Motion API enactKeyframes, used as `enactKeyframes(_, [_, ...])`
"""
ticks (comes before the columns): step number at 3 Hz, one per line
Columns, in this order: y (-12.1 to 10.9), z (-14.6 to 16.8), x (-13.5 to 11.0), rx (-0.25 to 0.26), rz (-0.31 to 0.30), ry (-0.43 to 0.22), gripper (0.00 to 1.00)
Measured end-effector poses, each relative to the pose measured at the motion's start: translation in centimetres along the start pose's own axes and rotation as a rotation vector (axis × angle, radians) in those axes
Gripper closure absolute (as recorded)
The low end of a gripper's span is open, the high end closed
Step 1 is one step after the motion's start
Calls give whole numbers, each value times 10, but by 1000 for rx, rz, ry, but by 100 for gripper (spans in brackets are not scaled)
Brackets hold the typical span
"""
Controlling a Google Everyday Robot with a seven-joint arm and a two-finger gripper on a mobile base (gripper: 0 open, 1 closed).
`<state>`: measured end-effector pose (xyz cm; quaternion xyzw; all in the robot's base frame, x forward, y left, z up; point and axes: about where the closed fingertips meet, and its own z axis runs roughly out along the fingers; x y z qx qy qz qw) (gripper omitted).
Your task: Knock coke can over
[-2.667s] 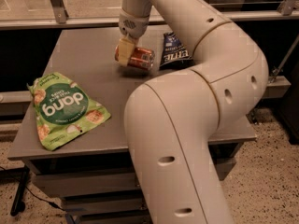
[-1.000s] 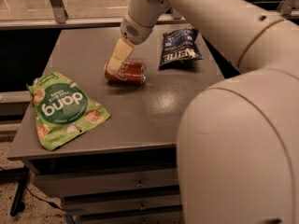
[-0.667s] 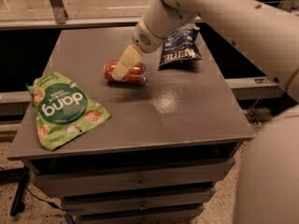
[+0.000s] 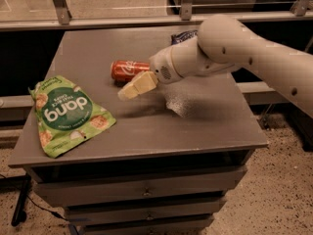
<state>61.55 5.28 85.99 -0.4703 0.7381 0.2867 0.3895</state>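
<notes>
The red coke can (image 4: 127,70) lies on its side on the grey table (image 4: 146,126), near the middle and toward the back, its white script facing me. My gripper (image 4: 128,92) hangs just in front of the can's right end, low over the tabletop and pointing left. Its cream fingers (image 4: 142,83) are wide open and hold nothing. It stands apart from the can by a small gap. My white arm comes in from the right and covers the table's back right part.
A green snack bag (image 4: 66,114) lies flat at the front left. A dark blue chip bag (image 4: 182,35) peeks out behind my arm at the back. Drawers sit under the tabletop. A metal rail runs behind the table.
The can, at the gripper 2.7 s ago, still lies on its side. My gripper has pulled off it toward the front and my arm has swung lower and to the right.
</notes>
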Motion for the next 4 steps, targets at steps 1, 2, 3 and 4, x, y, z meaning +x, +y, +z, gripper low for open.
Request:
enactKeyframes(1, [-42,-29,-8,128,11,-208,0])
enactKeyframes(2, [-79,-57,-15,245,-2,-342,0])
enactKeyframes(3, [-98,-73,-17,306,-7,-415,0])
enactKeyframes(4, [-98,-73,-18,309,-12,-420,0])
